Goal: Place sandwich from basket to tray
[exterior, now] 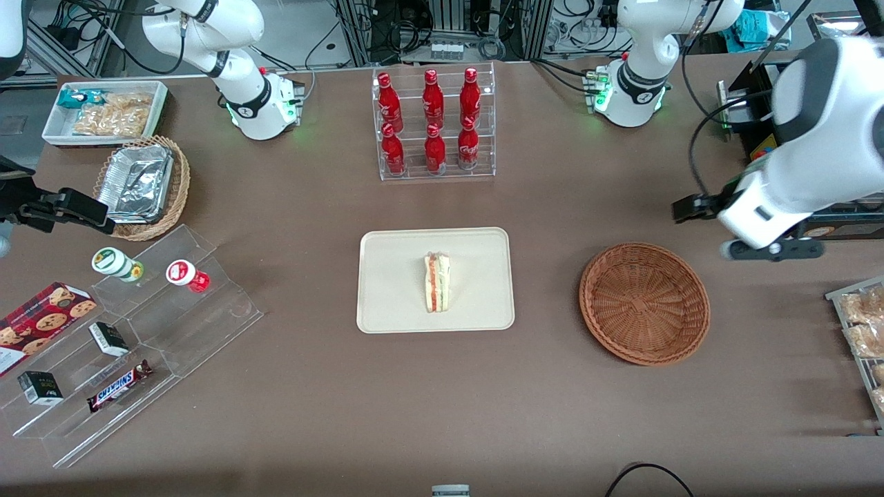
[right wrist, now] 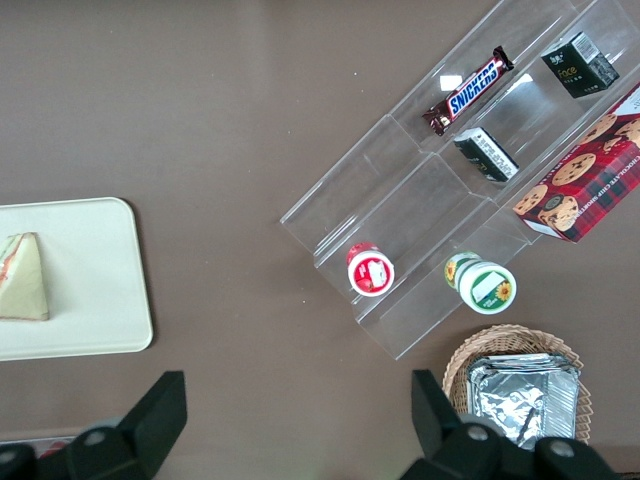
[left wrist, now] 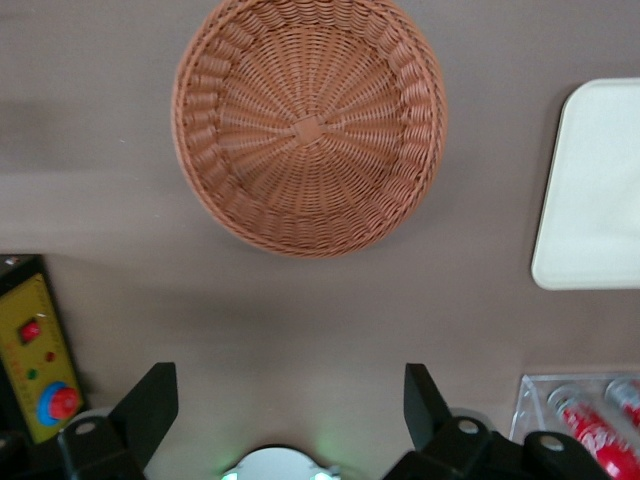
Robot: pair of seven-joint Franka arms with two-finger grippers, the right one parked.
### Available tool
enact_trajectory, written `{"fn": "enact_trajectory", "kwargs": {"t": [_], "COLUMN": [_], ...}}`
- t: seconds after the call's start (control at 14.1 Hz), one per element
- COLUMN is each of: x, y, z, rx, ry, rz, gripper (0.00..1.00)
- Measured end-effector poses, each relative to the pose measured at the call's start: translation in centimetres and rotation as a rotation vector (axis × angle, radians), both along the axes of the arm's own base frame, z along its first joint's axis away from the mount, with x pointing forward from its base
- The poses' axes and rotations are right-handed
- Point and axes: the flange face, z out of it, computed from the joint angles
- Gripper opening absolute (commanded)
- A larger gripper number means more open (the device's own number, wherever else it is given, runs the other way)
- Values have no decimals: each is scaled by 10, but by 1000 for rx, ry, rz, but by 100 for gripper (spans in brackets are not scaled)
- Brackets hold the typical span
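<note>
Resting on the flat cream-beige rectangular tray [exterior: 387, 304], the small triangular white-bread sandwich [exterior: 437, 281] lies near its middle, red and green filling showing. The round reddish-brown wicker basket [exterior: 644, 301], toward the working arm's end, holds nothing. Above the table near it, the black two-finger gripper [left wrist: 290, 400] hangs wide open and empty.

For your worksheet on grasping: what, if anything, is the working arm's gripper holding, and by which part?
Nothing. The gripper hangs open above the table beside the empty basket; the sandwich lies on the tray.
</note>
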Motion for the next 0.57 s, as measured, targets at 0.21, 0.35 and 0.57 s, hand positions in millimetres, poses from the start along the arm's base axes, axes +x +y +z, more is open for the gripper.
{"fn": "enact_trajectory", "kwargs": {"t": [0.21,0.35,0.57], "x": [-10,-12,-12], "y": [31,44,47], "z": [33,54,64], "rx": [-13,-13,-13], "ry": [-54,-96,-122], "rz": [-20,-13,-11], "gripper": [100,100,100]}}
